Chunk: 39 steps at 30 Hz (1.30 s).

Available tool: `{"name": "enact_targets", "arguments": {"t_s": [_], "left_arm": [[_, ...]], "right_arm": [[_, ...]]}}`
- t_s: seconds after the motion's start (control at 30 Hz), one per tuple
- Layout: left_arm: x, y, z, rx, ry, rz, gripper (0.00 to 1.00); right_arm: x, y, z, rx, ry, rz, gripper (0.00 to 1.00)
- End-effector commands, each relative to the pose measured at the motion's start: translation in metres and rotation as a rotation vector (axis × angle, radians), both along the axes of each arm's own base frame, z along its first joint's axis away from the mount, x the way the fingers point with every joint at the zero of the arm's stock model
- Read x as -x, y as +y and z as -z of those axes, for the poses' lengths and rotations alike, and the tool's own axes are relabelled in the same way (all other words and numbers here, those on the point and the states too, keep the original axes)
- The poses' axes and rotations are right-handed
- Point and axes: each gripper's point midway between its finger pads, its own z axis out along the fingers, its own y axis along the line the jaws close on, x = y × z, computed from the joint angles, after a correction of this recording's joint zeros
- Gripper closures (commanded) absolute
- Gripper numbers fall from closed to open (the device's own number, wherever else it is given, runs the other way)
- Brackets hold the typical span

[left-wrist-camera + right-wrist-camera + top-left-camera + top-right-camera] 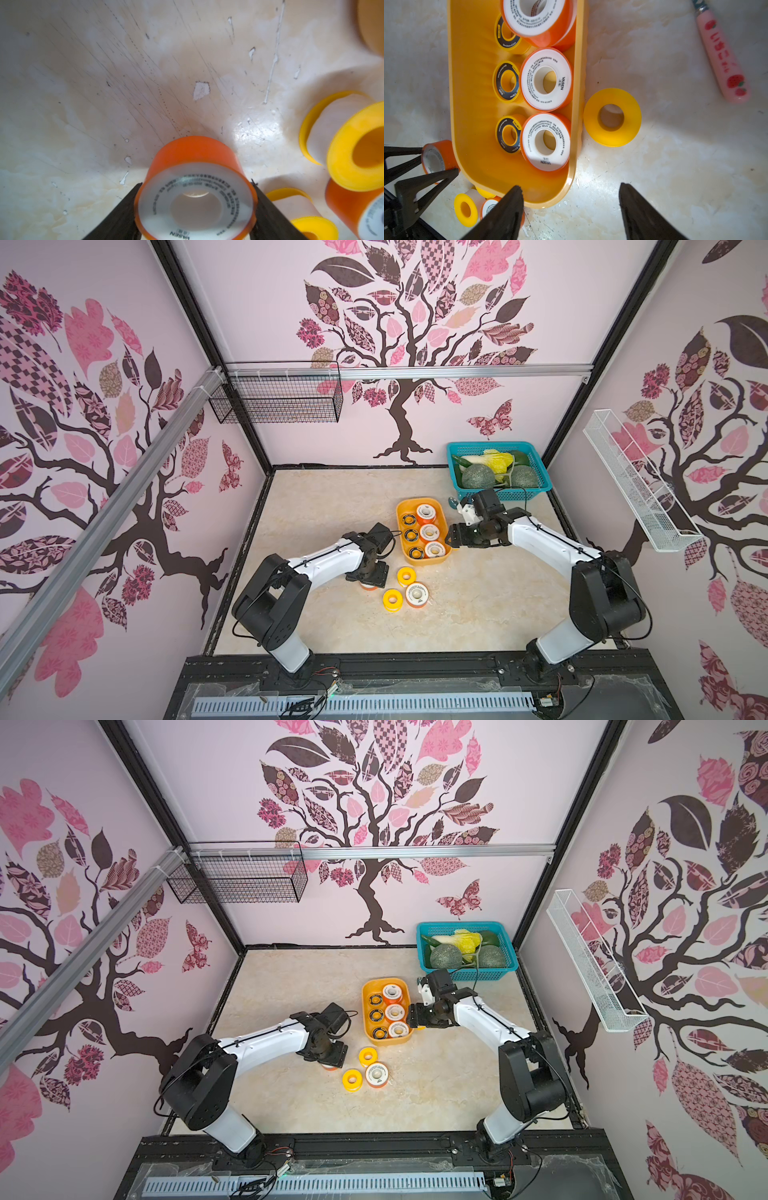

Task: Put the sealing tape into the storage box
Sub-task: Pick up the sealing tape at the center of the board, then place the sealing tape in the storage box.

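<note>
Now, left gripper downturned, clamping orange-rimmed spool, right gripper spread at storage box.

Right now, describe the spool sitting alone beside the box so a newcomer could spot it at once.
Find the yellow-orange storage box mid-table. Just outside its long wall on the right arm's side, an all-yellow spool lies flat on the tabletop. The other loose spools cluster off the box's near end; this one lies alone, between box and pink-handled spoon.
</note>
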Motion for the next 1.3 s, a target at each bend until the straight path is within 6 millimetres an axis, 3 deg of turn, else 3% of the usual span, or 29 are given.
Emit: {"name": "enact_targets", "arguments": {"t_s": [0.0,0.3,0.57,0.93,1.27], "left_arm": [[-0.011,-0.004,-0.026,0.012,-0.061,0.007,0.3],[-0.032,-0.017,-0.056,0.019,-0.105,0.038,0.3],[-0.066,-0.049,-0.088,0.073,-0.15,0.092,0.3],[-0.115,-0.092,-0.099,0.114,-0.17,0.134,0.3],[-0.136,-0.118,-0.089,0.155,-0.151,0.149,0.31]], "right_arm": [[-0.011,0.003,-0.001,-0.006,-0.011,0.011,0.24],[-0.046,0.006,0.001,0.016,-0.024,0.022,0.46],[-0.068,0.011,0.009,-0.046,0.01,0.012,0.69],[-0.063,0.022,0.013,-0.124,0.061,0.016,0.8],[-0.055,0.026,0.018,-0.182,0.113,0.068,0.86]]}}
